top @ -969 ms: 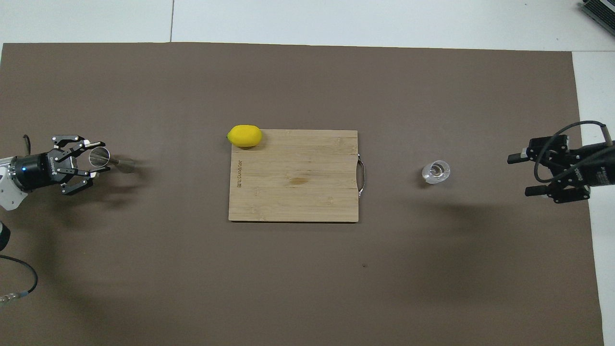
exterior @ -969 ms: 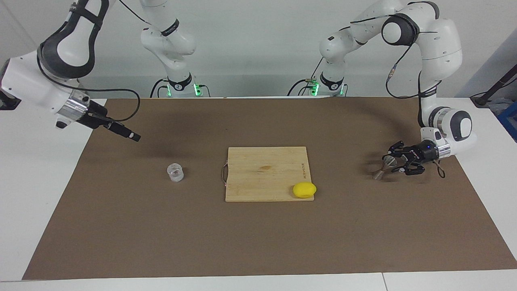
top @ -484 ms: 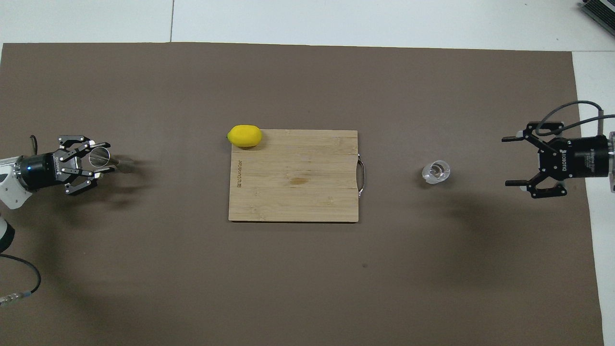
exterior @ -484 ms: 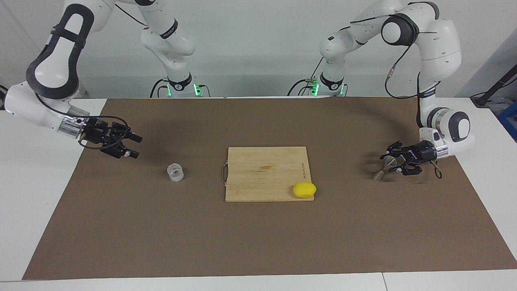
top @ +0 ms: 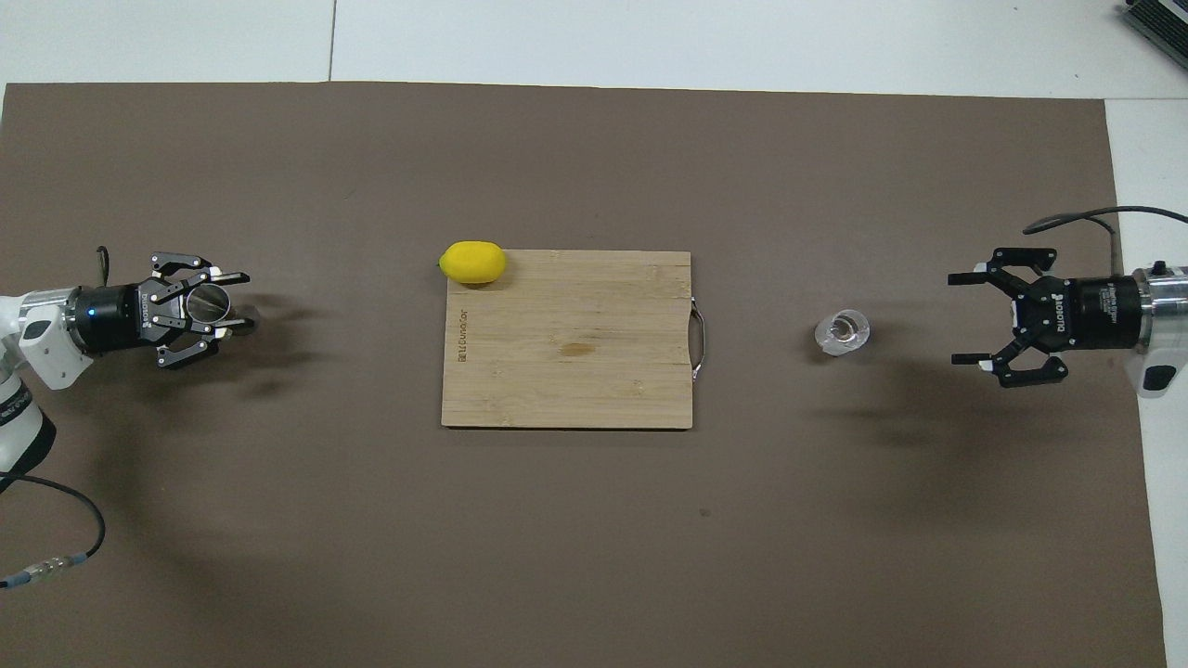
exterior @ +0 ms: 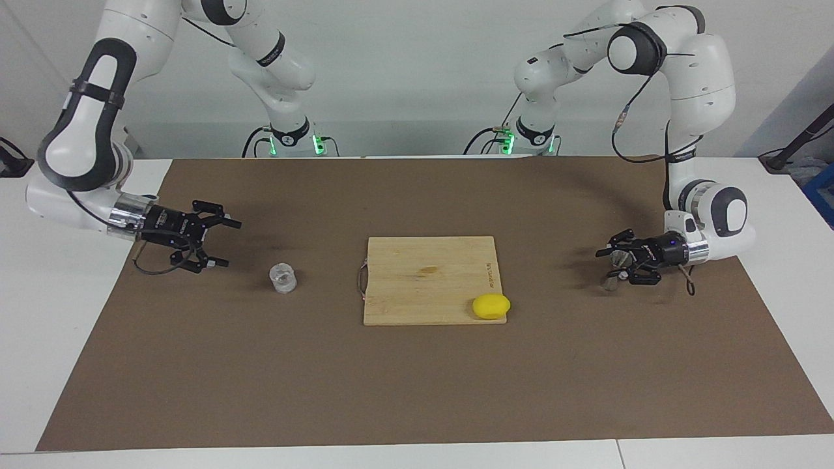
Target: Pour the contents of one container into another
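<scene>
Facing view: the right hand (exterior: 220, 244) has dropped and swung in toward the glass (exterior: 283, 278), fingers spread wide, and the left hand (exterior: 618, 262) has kept its height, fingers clamped on the jigger (exterior: 613, 272), whose base touches the tabletop (exterior: 417, 391). Overhead view: the clear, thick-based glass (top: 842, 334) stands upright between board (top: 568, 339) and open right hand (top: 973, 315); the left hand (top: 219, 304) grips the silvery jigger (top: 209, 304), tilted, at the left arm's end.

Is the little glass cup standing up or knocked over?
Standing up. The glass cup sits on its thick base on the brown mat, its round mouth facing up in the overhead view. Nothing touches it.
</scene>
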Action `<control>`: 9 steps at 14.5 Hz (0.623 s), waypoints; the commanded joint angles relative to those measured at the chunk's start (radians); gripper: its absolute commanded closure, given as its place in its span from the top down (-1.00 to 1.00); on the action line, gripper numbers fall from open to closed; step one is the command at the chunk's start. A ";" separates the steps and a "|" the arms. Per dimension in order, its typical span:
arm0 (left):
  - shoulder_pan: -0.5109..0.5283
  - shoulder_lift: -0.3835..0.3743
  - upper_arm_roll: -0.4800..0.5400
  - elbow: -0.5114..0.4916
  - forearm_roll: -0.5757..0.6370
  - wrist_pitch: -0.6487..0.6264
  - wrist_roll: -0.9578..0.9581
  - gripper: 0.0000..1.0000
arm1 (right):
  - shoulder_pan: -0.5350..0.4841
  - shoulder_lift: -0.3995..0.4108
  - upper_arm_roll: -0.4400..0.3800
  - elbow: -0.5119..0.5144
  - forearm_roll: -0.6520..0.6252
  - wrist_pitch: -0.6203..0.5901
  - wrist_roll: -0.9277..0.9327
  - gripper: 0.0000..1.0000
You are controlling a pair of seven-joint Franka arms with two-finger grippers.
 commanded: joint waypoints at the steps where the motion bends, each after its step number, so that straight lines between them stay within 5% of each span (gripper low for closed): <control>1: 0.012 -0.009 0.010 0.005 0.002 -0.009 -0.015 -0.24 | -0.023 0.047 0.012 0.006 0.030 -0.016 0.056 1.00; 3: 0.014 -0.009 0.012 0.011 0.006 -0.009 -0.015 -0.83 | -0.022 0.056 0.012 -0.006 0.028 -0.011 0.045 1.00; 5: 0.015 -0.009 0.015 0.011 0.006 -0.010 -0.015 -0.99 | -0.020 0.059 0.012 -0.018 0.028 -0.005 0.000 1.00; 9: 0.014 -0.009 0.015 0.008 0.005 -0.016 -0.018 -1.00 | -0.011 0.084 0.013 -0.040 0.031 0.003 -0.096 1.00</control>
